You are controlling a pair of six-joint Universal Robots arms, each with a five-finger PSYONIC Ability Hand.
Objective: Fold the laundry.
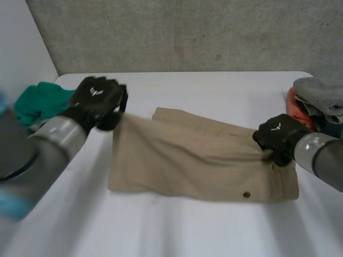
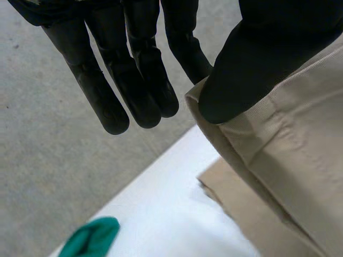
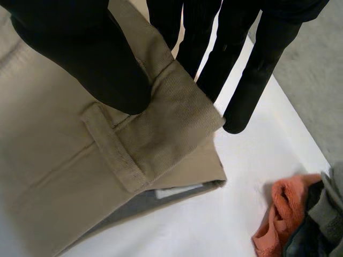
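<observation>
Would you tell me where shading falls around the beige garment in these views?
Head view: a faint shadow on the white table along the near edge of the beige twill garment. Right wrist view: grey shade under the waistband that the right hand pinches.

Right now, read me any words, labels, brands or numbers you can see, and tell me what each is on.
No words or numbers can be read.
Left hand: white emblem on its back, no letters.
Right hand: the same white emblem.
Khaki trousers: white tag inside the waistband, nothing legible.
</observation>
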